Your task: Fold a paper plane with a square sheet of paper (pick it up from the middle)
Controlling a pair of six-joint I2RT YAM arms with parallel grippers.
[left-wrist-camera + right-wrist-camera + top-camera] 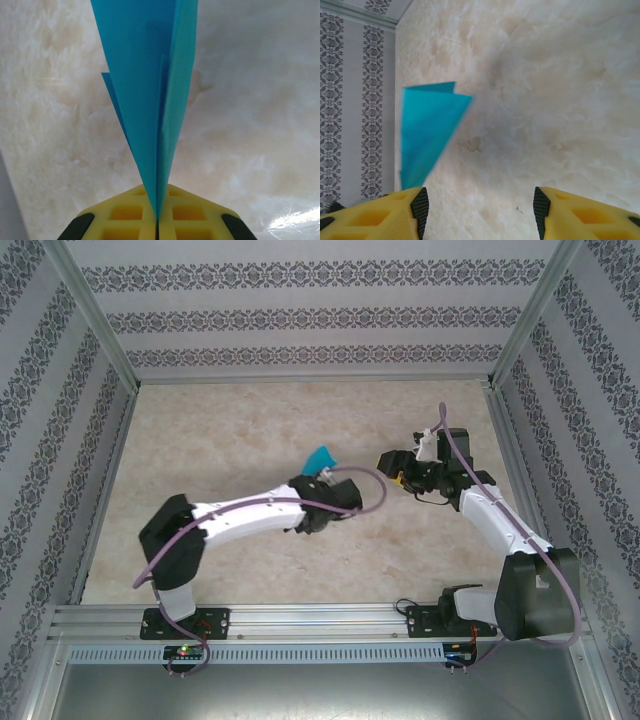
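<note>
Clenched left jaws pinch the paper plane (150,100) by its narrow end; right jaws gape, touching nothing.

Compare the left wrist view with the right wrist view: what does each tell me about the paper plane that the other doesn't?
Left wrist: the left gripper is shut on the narrow end of the paper plane, whose folded layers fan away from the fingers. Right wrist: the right gripper is open with nothing between its fingers, the plane is off to their left, and the patterned wall is beyond. Both: the turquoise plane against the marbled table.
</note>
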